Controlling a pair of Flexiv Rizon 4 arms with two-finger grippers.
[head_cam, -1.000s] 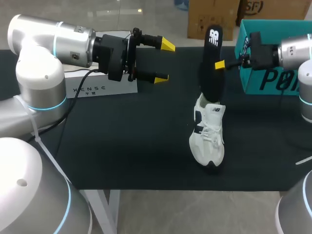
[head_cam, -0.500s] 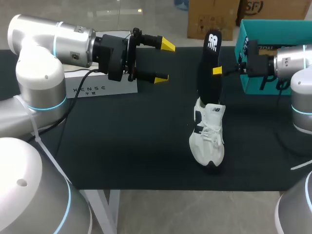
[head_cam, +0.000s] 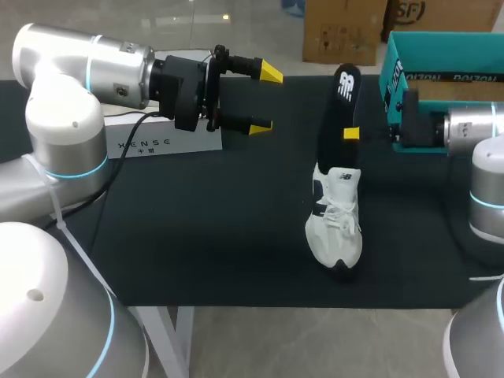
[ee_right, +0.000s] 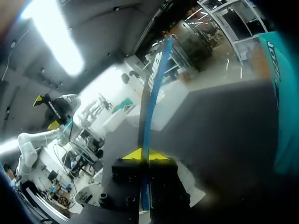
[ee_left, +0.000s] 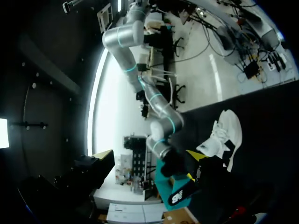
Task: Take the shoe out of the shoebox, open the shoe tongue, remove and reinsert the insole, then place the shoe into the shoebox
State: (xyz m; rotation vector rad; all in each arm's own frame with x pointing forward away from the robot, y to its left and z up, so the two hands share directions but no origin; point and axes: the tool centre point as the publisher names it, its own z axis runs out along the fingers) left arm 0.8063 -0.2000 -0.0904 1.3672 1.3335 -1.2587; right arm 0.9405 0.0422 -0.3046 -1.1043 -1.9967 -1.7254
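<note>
Insole point(head_cam: 335, 118) upright, pinched edge-on in our right jaws, lower end at the white shoe point(head_cam: 335, 228) below them; our left jaws spread, well apart.

shoe point(head_cam: 337, 224) 1 | insole point(head_cam: 337, 110) 1 | shoebox point(head_cam: 441, 43) 1 (teal) | white box point(head_cam: 169, 142) 1

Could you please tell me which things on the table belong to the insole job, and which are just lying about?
Job in hand:
- white shoe
- black insole, upright, pinched in the right gripper
- teal shoebox

Lying about:
- white block, beside the open, empty left gripper
</note>
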